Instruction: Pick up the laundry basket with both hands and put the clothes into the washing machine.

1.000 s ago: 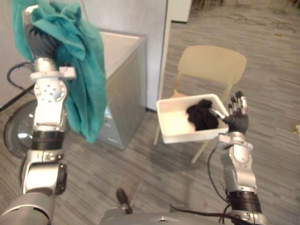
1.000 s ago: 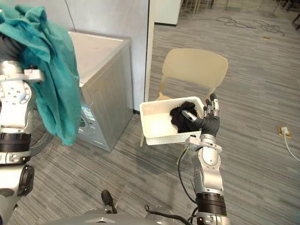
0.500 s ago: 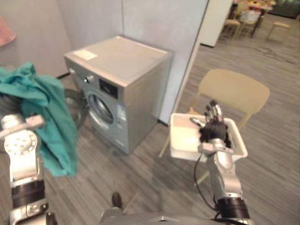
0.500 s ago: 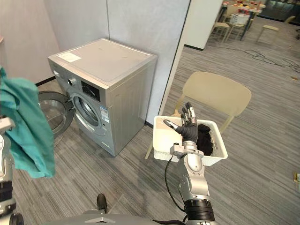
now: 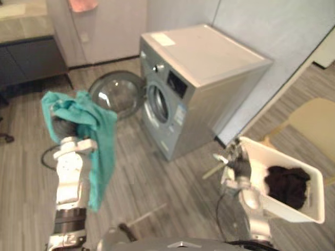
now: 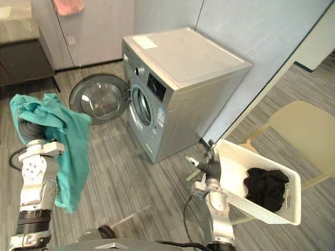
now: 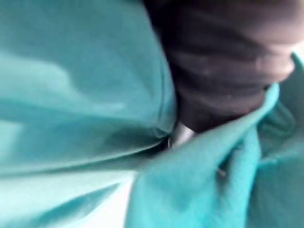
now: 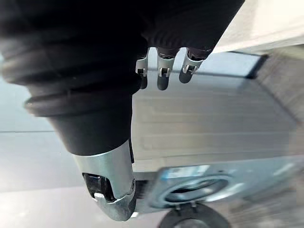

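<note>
A teal garment [image 6: 65,144] is draped over my raised left hand [image 5: 63,127] and hangs down along the forearm. In the left wrist view the teal cloth [image 7: 71,95] wraps round the dark hand cover. The white laundry basket [image 6: 235,159] sits tilted at the right on a beige chair [image 6: 309,130], with a black garment [image 6: 266,185] inside. My right hand [image 6: 211,168] stands upright and open at the basket's left rim, its fingers [image 8: 161,78] straight. The grey washing machine [image 5: 209,68] stands ahead, its round door [image 6: 99,98] swung open to the left.
A dark cabinet [image 5: 29,55] stands at the far left by the wall. A pink cloth [image 6: 68,6] hangs at the top. A pale wall panel [image 6: 272,31] runs behind the washer. Grey plank floor [image 6: 125,178] lies between me and the machine.
The whole view has swung left, so the washer and its open door now sit in the middle. The teal garment stays on my left hand, the right hand by the basket.
</note>
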### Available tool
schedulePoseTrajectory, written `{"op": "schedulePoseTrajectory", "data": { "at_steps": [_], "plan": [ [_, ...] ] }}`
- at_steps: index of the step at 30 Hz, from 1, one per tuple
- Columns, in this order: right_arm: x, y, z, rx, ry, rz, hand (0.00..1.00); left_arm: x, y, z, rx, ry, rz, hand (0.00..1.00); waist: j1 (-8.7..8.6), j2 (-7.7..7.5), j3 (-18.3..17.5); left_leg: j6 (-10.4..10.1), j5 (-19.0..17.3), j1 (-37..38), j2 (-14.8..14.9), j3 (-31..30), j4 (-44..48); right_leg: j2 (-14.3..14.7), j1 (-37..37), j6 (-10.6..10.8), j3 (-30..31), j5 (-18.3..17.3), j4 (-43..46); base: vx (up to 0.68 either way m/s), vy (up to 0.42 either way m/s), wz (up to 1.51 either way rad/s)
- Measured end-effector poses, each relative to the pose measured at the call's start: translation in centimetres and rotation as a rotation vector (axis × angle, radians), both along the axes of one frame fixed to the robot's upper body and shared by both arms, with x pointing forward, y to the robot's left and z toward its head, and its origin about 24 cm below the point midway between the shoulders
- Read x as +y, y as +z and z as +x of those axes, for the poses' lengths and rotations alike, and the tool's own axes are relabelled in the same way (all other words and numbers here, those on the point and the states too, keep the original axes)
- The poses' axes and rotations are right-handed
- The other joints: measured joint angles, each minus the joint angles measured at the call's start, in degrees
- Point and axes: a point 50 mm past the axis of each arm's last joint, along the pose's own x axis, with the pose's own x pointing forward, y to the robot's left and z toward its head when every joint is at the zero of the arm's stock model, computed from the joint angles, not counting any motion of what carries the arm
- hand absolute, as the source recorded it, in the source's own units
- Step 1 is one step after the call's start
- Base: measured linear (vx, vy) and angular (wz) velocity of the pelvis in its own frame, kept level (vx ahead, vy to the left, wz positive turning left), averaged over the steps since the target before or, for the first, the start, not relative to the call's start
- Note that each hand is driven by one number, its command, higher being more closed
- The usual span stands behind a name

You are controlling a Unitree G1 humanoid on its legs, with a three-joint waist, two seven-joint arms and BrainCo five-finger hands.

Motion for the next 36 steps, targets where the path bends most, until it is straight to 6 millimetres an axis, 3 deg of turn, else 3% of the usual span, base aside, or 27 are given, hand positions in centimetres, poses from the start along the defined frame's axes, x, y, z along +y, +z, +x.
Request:
{"op": "schedulePoseTrajectory", "data": {
  "at_steps": [4,7,8,10,11,13,14,15,16,17,19,21,24,25,27,28,29,30,31,32,34,36],
  "plan": [
    [0.5,-3.1,-2.0,0.148,-0.027,0.027,0.00,-2.4,-2.1,0.1,0.063,-0.104,-0.105,1.00,-1.40,-0.79,0.07,2.11,2.38,-0.43,-6.69,-3.26,-7.34,-0.84,1.30,-0.98,-4.35,5.52,-3.64,0.09,0.144,0.63],
    [0.6,-6.0,-3.5,0.313,-0.022,0.010,0.00,-5.0,-3.2,0.4,0.105,-0.222,-0.157,1.00,-1.43,-0.58,0.19,2.83,2.67,0.94,-11.36,-5.69,-10.92,-5.23,1.45,-1.23,-4.04,6.08,1.73,0.06,0.123,0.57],
    [0.4,-7.0,-4.2,0.375,-0.027,0.007,0.00,-6.4,-3.7,0.5,0.124,-0.287,-0.172,1.00,-1.35,-0.21,0.43,3.09,2.95,1.58,-13.60,-6.77,-13.42,-8.24,0.08,-2.62,-2.66,6.11,7.05,0.03,0.181,0.64],
    [0.3,-8.3,-5.3,0.456,-0.035,0.012,0.00,-8.8,-4.7,0.5,0.170,-0.385,-0.197,1.00,-2.32,1.76,1.38,2.87,3.01,2.99,-16.46,-9.88,-17.42,-11.75,-5.48,-12.87,6.78,5.88,18.66,0.00,0.168,0.64],
    [0.5,-8.8,-5.6,0.481,-0.034,0.021,0.00,-9.5,-5.0,0.6,0.187,-0.411,-0.199,1.00,-2.89,2.38,1.82,2.08,3.52,3.70,-17.17,-11.19,-18.81,-10.84,-7.81,-12.93,12.59,3.75,21.08,0.02,0.177,0.86],
    [1.5,-10.6,-7.6,0.583,-0.023,0.062,0.00,-11.5,-6.7,0.6,0.273,-0.489,-0.197,1.00,-5.01,4.75,3.37,0.52,3.74,7.21,-18.54,-14.09,-24.82,-0.69,-15.57,-10.19,29.26,-3.52,25.10,0.06,0.171,0.95],
    [1.9,-11.2,-8.2,0.614,-0.020,0.077,0.00,-11.8,-7.3,0.6,0.297,-0.498,-0.202,1.00,-5.46,4.86,3.48,-1.85,2.17,8.03,-18.75,-13.60,-25.49,1.57,-17.43,-9.77,31.23,-4.60,24.68,0.17,0.075,0.72],
    [2.6,-11.6,-8.7,0.630,-0.022,0.110,0.00,-12.1,-7.7,0.6,0.319,-0.509,-0.218,1.00,-6.10,3.14,4.22,0.65,1.33,8.17,-18.33,-13.04,-19.55,1.81,-20.30,-9.29,31.76,-5.89,23.97,0.25,-0.049,0.40],
    [2.8,-11.6,-8.3,0.624,0.004,0.093,0.00,-12.1,-8.1,0.7,0.335,-0.510,-0.227,1.00,-6.32,2.12,4.87,1.40,0.36,9.65,-19.34,-12.28,-18.47,1.29,-22.36,-9.15,29.41,-6.57,22.73,0.27,-0.076,0.25],
    [2.7,-11.5,-8.1,0.621,0.010,0.088,0.00,-12.3,-8.3,0.7,0.349,-0.512,-0.231,1.00,-6.43,2.22,5.09,1.50,-0.17,10.46,-19.39,-12.25,-18.49,1.28,-23.00,-9.44,27.43,-6.43,20.85,0.21,-0.091,-0.12],
    [2.3,-11.3,-7.8,0.609,0.014,0.070,0.00,-13.0,-8.5,0.6,0.367,-0.540,-0.247,1.00,-6.33,4.57,5.01,0.70,-1.04,12.51,-18.76,-10.91,-20.34,3.32,-25.26,-10.98,14.72,-3.47,11.95,0.20,0.033,-0.35],
    [2.4,-11.4,-7.9,0.612,0.014,0.072,0.00,-13.3,-8.3,0.6,0.361,-0.547,-0.254,1.00,-6.36,4.73,4.90,0.04,-1.42,13.96,-18.93,-9.68,-21.94,4.47,-25.32,-12.52,9.42,-0.17,6.65,0.22,0.030,-0.40],
    [2.5,-11.2,-8.3,0.613,0.006,0.060,0.00,-14.6,-8.3,0.4,0.367,-0.595,-0.259,1.00,-7.06,4.45,4.39,-0.85,-2.68,16.88,-19.41,-9.10,-20.20,5.42,-22.15,-12.00,6.98,3.77,2.87,0.35,-0.047,-0.11],
    [2.7,-11.2,-8.4,0.614,0.016,0.059,0.00,-15.3,-8.4,0.3,0.376,-0.617,-0.265,1.00,-7.25,4.23,4.32,-2.44,-4.99,16.35,-17.50,-7.81,-14.00,5.46,-19.38,-14.66,6.32,6.81,0.09,0.43,-0.135,0.11],
    [2.8,-11.3,-8.4,0.616,0.023,0.056,0.00,-15.8,-8.8,0.2,0.398,-0.621,-0.282,1.00,-7.26,4.01,4.35,-4.23,-6.54,14.35,-13.12,-5.45,-1.71,5.64,-16.39,-14.22,5.61,6.20,-0.75,0.37,-0.139,-0.01],
    [2.8,-11.1,-8.7,0.614,0.021,0.052,0.00,-15.8,-9.1,0.0,0.409,-0.626,-0.289,1.00,-6.60,4.41,4.76,-3.76,-6.28,13.25,-5.88,-2.09,13.60,6.94,-12.58,-13.52,6.03,4.31,-0.99,0.23,-0.103,-0.29],
    [2.6,-10.9,-8.9,0.609,0.025,0.040,0.00,-15.7,-9.3,-0.1,0.415,-0.622,-0.292,1.00,-6.00,5.30,4.78,-1.66,-4.86,13.22,-0.45,-0.36,22.39,8.58,-10.08,-13.54,7.40,2.69,-0.80,0.28,-0.101,-0.48],
    [2.6,-10.8,-9.1,0.611,0.035,0.029,0.00,-15.5,-9.5,-0.2,0.421,-0.612,-0.297,1.00,-5.59,5.80,4.45,-0.43,-2.92,13.15,2.71,0.25,27.33,9.62,-8.84,-13.80,8.40,1.57,-0.71,0.29,-0.053,-0.76],
    [2.8,-10.8,-9.6,0.622,0.058,0.015,0.00,-15.0,-9.9,-0.5,0.434,-0.591,-0.308,1.00,-4.81,5.65,3.16,-0.41,1.53,11.24,6.99,-0.15,35.14,10.68,-7.71,-13.74,10.72,0.20,-0.81,0.38,-0.026,-0.96],
    [3.0,-11.0,-9.8,0.635,0.065,0.017,0.00,-14.9,-10.2,-0.7,0.441,-0.586,-0.312,1.00,-4.22,5.91,1.73,-1.10,0.51,9.16,9.49,-0.41,39.50,10.69,-8.05,-13.24,12.87,-0.57,-0.86,0.34,-0.001,-0.93],
    [3.1,-11.2,-9.5,0.639,0.072,0.018,0.00,-15.2,-10.4,-0.8,0.452,-0.595,-0.306,1.00,-4.30,5.55,1.87,-0.59,-2.85,5.85,10.39,-1.61,39.35,10.04,-8.25,-12.92,16.83,-0.79,-1.81,0.29,0.027,-0.74],
    [3.5,-12.0,-9.1,0.680,0.098,0.012,0.00,-15.2,-11.3,-1.1,0.496,-0.592,-0.302,1.00,-4.19,4.06,2.13,-1.78,-5.83,2.84,8.05,-5.96,31.11,8.80,-8.16,-11.55,21.88,0.27,-3.71,0.25,0.108,-1.00]
  ]
}}
